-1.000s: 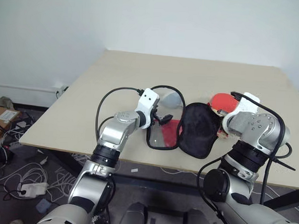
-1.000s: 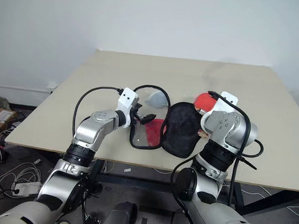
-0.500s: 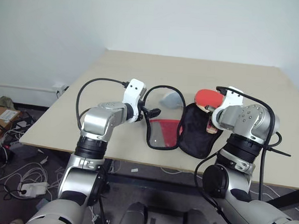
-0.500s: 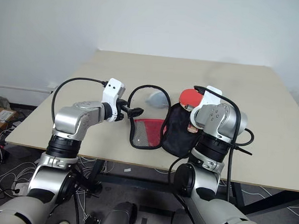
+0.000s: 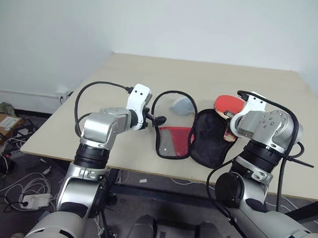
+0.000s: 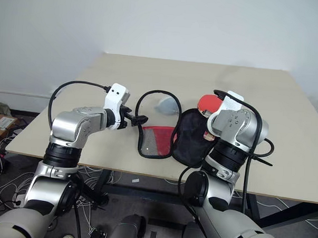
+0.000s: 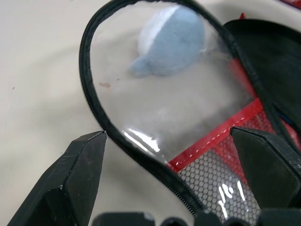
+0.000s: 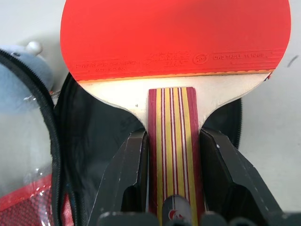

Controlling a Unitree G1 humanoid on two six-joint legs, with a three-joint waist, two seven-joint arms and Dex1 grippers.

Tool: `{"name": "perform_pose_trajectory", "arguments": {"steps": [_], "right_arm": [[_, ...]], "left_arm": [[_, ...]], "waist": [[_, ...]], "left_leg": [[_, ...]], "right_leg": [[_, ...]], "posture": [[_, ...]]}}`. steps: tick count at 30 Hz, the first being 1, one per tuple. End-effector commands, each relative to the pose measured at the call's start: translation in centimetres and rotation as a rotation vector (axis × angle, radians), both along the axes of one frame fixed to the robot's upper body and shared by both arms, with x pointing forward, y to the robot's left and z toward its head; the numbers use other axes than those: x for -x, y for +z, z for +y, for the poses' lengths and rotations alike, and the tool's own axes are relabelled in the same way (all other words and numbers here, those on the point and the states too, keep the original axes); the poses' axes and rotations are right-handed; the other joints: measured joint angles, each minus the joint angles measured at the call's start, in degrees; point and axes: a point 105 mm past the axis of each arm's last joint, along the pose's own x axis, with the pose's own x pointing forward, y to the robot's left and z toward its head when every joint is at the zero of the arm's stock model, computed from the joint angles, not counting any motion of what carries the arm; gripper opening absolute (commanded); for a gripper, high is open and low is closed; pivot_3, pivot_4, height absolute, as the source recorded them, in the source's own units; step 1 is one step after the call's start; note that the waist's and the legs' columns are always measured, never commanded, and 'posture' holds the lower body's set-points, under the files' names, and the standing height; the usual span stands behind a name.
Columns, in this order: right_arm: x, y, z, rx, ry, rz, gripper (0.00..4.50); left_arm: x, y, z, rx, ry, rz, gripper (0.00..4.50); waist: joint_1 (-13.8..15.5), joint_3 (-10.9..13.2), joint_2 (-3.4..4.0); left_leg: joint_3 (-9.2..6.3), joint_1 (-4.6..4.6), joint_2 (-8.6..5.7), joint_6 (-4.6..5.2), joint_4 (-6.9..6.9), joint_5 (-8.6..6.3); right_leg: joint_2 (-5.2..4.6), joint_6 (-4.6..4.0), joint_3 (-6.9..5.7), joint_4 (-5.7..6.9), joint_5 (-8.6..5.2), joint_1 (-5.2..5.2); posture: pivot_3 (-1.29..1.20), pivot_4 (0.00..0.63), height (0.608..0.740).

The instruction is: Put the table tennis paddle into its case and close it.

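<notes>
- Where the right wrist view looks along the right gripper (image 8: 171, 155), its two black fingers are seen clamped on the striped wooden handle of the table tennis paddle (image 8: 175, 37), the red face held out beyond them above the black lining of the case (image 5: 193, 130).
- From the head views, much of the red face of that paddle is seen past the right wrist, raised over the far end of the case's black half, toward the middle of the tabletop.
- The left gripper (image 7: 171, 141) is shown wide apart and empty, its fingers either side of the case's black edging without touching it.
- Behind the clear panel, a small grey-blue and white toy (image 7: 169, 40) is seen lying on the tabletop.
- Compared with a second ago, the left gripper has been drawn back off the clear flap toward the tabletop's left edge.
- The paddle has been kept in the same grip.
</notes>
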Motion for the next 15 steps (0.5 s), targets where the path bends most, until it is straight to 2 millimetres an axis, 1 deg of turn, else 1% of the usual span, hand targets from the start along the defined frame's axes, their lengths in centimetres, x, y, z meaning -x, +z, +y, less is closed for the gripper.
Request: {"name": "perform_pose_trajectory", "arguments": {"steps": [1,2,5,8,12,15], "right_arm": [[0.9,-0.4,6.2,-0.118,0.127,-0.009,1.27],[1.0,-0.4,6.4,-0.117,0.133,-0.013,1.27],[1.4,-1.2,7.1,-0.107,0.177,-0.007,1.27],[1.5,-1.6,7.1,-0.076,0.252,-0.023,1.27],[1.6,-1.3,6.6,0.015,0.39,-0.084,1.27],[2.4,-2.3,6.9,0.013,0.473,-0.077,1.27]], "left_arm": [[-0.4,1.4,-0.1,-0.007,0.001,-0.048,4.5],[-0.4,1.4,-0.2,-0.005,-0.002,-0.048,4.5],[-0.6,1.3,-1.0,-0.005,-0.026,-0.059,4.5],[-0.5,1.4,-1.6,-0.003,-0.052,-0.075,4.5],[-0.6,1.5,-2.2,0.007,-0.065,-0.086,4.5],[-0.7,1.5,-2.6,0.001,-0.077,-0.093,4.5]], "waist": [[0.0,0.0,0.0],[0.0,0.0,0.0],[0.0,0.0,0.0],[-0.1,0.0,-0.02],[-0.2,0.0,-0.02],[-0.5,0.0,0.01]], "left_leg": [[0.0,0.0,0.0,0.0,0.0,0.0],[0.0,0.0,0.0,0.0,0.0,0.0],[0.0,0.0,0.0,0.0,-0.01,0.0],[-0.01,0.02,0.0,-0.01,-0.03,0.01],[0.01,0.08,0.0,-0.01,-0.08,0.0],[0.0,0.05,0.0,0.01,-0.08,0.02]], "right_leg": [[0.0,0.0,0.0,0.0,0.0,0.0],[0.0,0.0,0.0,-0.01,0.0,0.0],[0.0,0.0,0.0,0.0,0.0,-0.01],[0.0,0.0,0.0,0.0,0.0,0.0],[0.0,0.0,0.0,-0.07,0.0,0.09],[0.0,0.0,0.01,-0.06,0.0,0.06]], "posture": [[0.0,0.0,0.688],[0.0,0.0,0.688],[0.0,0.0,0.688],[0.0,0.0,0.688],[0.0,0.0,0.688],[0.0,0.0,0.688]]}}
